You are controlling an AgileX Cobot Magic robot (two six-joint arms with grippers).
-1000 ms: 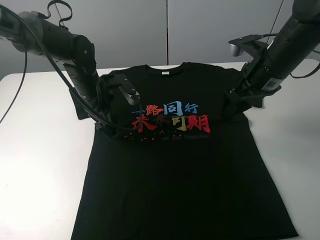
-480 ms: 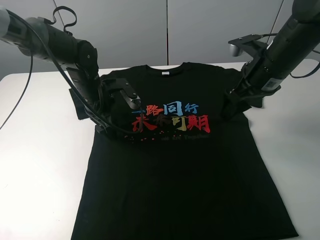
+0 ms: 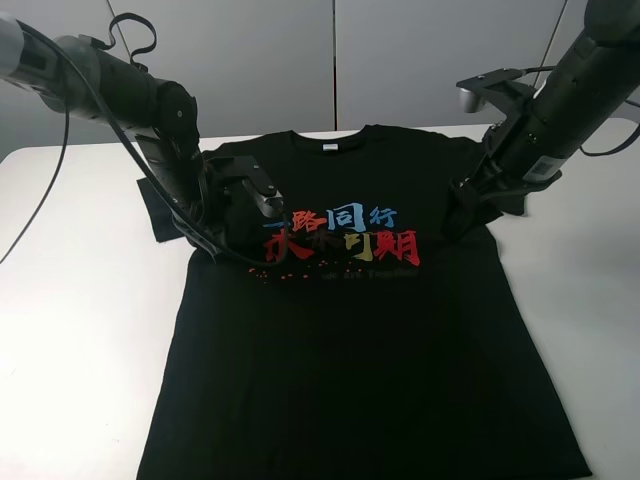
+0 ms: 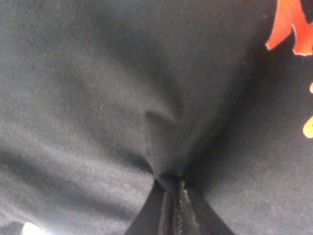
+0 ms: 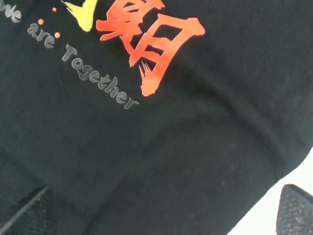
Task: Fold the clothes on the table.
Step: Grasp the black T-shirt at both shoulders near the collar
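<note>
The black T-shirt (image 3: 360, 340) lies face up on the white table (image 3: 80, 330), with its coloured characters (image 3: 345, 235) on the chest and a white neck label (image 3: 330, 147). My left gripper (image 3: 243, 215) is shut on a pinch of the shirt's fabric by the left armpit, just left of the print. The left wrist view shows the cloth (image 4: 98, 98) bunched into the closed left gripper (image 4: 172, 200). My right gripper (image 3: 462, 212) hovers at the shirt's right armpit. It is open and empty (image 5: 162, 209) over the shirt (image 5: 195, 122), near its edge.
Grey wall panels stand behind the table's far edge (image 3: 420, 128). Part of the left sleeve (image 3: 150, 205) lies folded by the left arm. Bare white table (image 5: 261, 218) shows beside the shirt's right edge. Cables (image 3: 125, 25) loop over the left arm.
My left gripper has closed on the fabric. The right arm has not moved.
</note>
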